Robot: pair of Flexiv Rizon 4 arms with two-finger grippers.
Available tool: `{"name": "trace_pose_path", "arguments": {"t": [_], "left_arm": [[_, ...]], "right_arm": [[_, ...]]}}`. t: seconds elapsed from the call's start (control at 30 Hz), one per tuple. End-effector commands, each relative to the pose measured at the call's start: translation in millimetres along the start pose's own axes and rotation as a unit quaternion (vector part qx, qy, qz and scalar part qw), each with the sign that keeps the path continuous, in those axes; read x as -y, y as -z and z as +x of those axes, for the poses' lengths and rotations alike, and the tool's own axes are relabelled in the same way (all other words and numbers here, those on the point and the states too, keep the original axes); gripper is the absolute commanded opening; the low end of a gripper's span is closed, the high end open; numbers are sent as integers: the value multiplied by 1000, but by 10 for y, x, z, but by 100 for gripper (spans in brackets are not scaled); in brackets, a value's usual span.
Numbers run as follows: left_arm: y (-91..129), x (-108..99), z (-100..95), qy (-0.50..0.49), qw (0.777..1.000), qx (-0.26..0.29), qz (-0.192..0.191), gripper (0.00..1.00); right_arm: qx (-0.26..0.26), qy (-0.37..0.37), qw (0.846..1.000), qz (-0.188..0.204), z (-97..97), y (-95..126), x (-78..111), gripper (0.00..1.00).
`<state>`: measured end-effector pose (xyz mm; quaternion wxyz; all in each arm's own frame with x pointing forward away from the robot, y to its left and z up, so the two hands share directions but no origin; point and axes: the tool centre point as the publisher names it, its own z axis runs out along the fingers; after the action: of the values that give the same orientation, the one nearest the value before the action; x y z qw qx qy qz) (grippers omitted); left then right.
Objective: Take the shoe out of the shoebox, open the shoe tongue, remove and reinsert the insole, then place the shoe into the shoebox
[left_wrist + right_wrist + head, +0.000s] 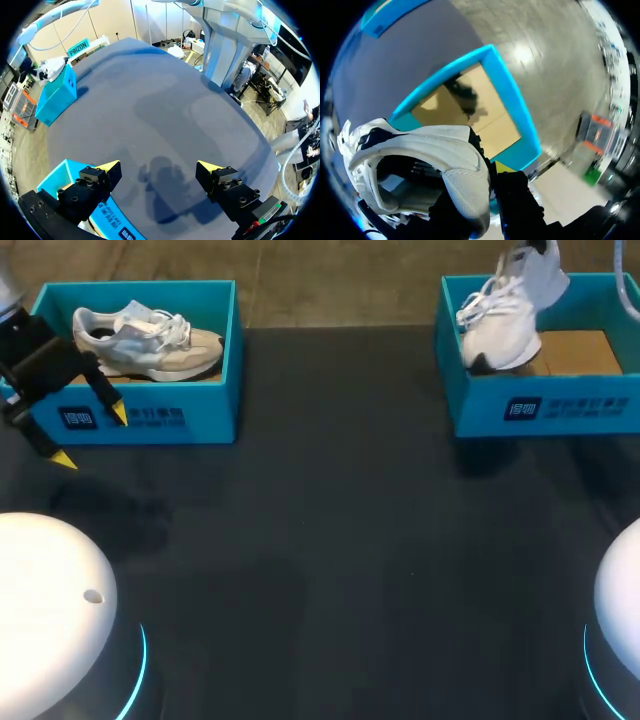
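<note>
White shoe (500, 325) hangs toe-down from my right tool (491, 176), which pinches its heel end, above the right box (545, 410) at the surface's far right corner. The toe looks not yet clear of the walls. With so thin a pinch, the shoe could swing, snag the front wall and drag the box, or slip out. My left tool (159, 172), spread wide, hovers just before the left box (150, 420) and might nudge it.

The dark table (330, 540) carries a blue left shoebox (200, 425) and right shoebox (480, 405), well apart.
</note>
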<state>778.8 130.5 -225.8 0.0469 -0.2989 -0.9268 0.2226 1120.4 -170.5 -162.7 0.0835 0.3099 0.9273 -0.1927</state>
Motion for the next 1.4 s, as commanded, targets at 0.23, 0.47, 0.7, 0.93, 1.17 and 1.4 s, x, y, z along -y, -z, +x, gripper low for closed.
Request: {"name": "trace_pose_path", "arguments": {"t": [0.23,0.47,0.7,0.93,1.17,1.4], "left_arm": [[-2,-2,10,0,1000,0,-1,100],[-2,-2,10,0,1000,0,-1,100],[-2,-2,10,0,1000,0,-1,100],[-2,-2,10,0,1000,0,-1,100],[-2,-2,10,0,1000,0,-1,100],[-2,-2,10,0,1000,0,-1,100]], "right_arm": [[-67,-183,981,13,80,-11,103,0],[-76,-204,976,19,5,-40,140,0],[-109,-282,953,17,-60,-259,422,0],[-95,-366,925,40,28,-418,702,0],[-81,-363,928,29,150,-406,755,0],[-81,-363,928,29,150,-406,755,0]]}}
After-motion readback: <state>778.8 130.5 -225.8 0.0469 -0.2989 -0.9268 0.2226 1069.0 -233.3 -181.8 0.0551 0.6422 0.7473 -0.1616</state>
